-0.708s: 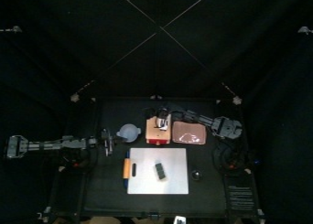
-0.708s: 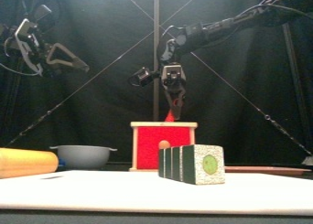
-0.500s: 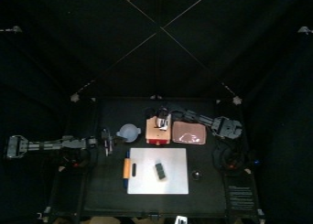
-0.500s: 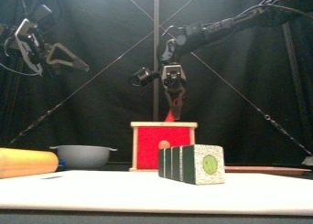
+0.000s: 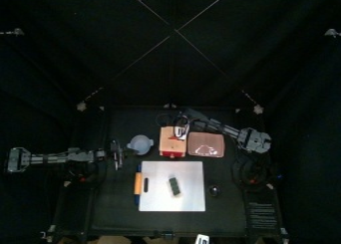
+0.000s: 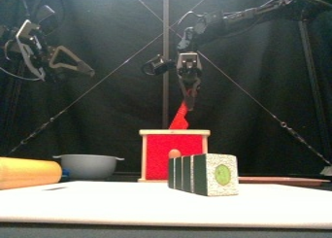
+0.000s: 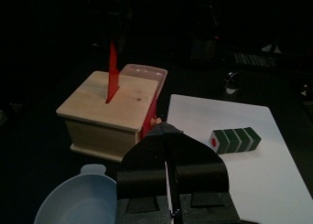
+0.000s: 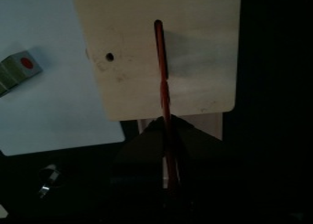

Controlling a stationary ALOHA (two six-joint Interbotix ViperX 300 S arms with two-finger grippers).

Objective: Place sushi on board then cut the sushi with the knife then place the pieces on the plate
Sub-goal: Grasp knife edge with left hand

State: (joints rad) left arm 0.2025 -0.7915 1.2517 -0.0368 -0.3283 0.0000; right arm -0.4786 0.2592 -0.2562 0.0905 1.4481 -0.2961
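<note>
Front view: knife in right tool

Dim all round: the black curtains and the black table soak up the light. In the top view only the white cutting board reads bright, lit from overhead. In the front view the board glows pale and nearly washes out toward its near edge. In the left wrist view the pale wooden box has a well-lit top and a duller side, and the lower part of the right wrist view sinks into black
</note>
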